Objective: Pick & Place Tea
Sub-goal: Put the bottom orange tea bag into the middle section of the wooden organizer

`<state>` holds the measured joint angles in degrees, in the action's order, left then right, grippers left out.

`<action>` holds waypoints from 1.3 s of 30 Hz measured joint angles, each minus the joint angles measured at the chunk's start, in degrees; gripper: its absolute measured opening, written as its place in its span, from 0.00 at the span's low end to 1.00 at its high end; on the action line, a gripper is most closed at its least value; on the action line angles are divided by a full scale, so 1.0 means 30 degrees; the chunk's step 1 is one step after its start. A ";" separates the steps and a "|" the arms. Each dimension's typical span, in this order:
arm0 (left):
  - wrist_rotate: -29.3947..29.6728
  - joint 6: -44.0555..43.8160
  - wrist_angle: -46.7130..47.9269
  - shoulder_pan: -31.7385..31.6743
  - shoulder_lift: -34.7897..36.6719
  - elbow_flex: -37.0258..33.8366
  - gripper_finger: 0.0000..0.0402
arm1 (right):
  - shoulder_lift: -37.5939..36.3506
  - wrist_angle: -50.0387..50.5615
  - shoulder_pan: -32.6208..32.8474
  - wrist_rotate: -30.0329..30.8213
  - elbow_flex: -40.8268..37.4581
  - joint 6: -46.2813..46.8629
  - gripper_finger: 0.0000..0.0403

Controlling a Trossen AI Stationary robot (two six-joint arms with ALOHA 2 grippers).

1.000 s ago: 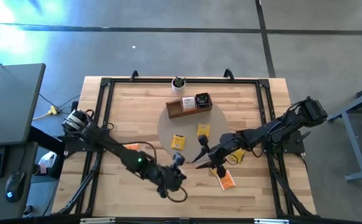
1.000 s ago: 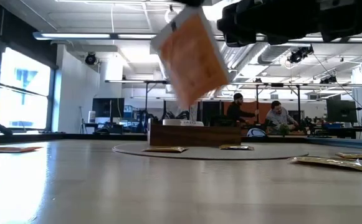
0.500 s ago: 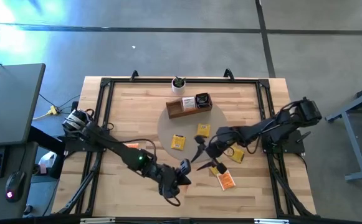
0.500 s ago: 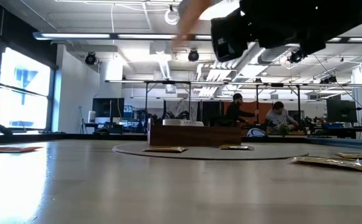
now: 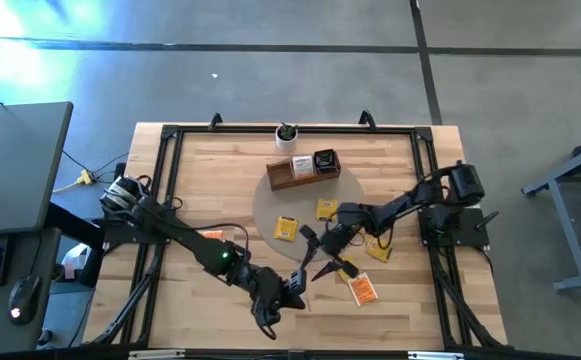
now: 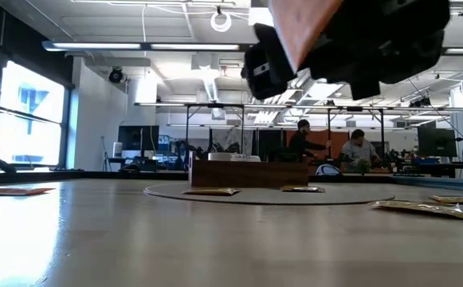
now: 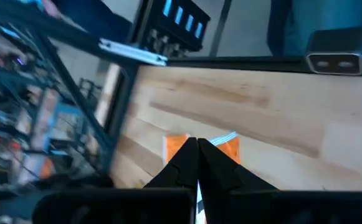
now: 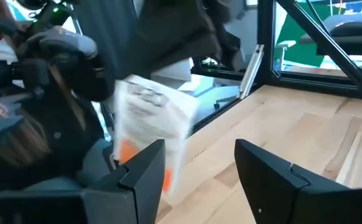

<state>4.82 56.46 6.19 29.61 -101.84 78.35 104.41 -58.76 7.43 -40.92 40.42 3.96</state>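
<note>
Holding an orange sachet clamped aloft, left gripper offered it to right gripper, fingers apart, at bench's 6 o'clock — prob. a handover.

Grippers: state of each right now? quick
Left gripper: shut on an orange sachet, near the table's front edge.
Right gripper: open, holding nothing, facing the left gripper.

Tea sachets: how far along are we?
Done: the wooden tray seems to hold a few sachets. In hand: the left end effector is shut on an orange sachet, held up before the open right end effector. Left: loose sachets lie on the table.
</note>
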 joint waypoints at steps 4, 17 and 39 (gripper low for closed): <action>0.0034 0.1514 -0.0232 -0.0007 0.0023 0.0007 0.00 | 0.1107 0.0025 0.0012 -0.1931 0.1280 0.0683 0.47; -0.0336 0.2498 -0.0557 -0.0007 0.0028 0.0007 0.00 | 0.2319 0.0561 0.0671 -0.5476 0.3382 0.0804 0.45; -0.1342 0.2565 -0.0672 0.0650 0.0035 0.0007 0.00 | 0.2331 0.2089 0.0505 -0.6443 0.3367 -0.0480 0.45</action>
<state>0.80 64.16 4.18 31.55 -101.73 78.37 111.41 -52.49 8.94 -60.25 50.52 2.52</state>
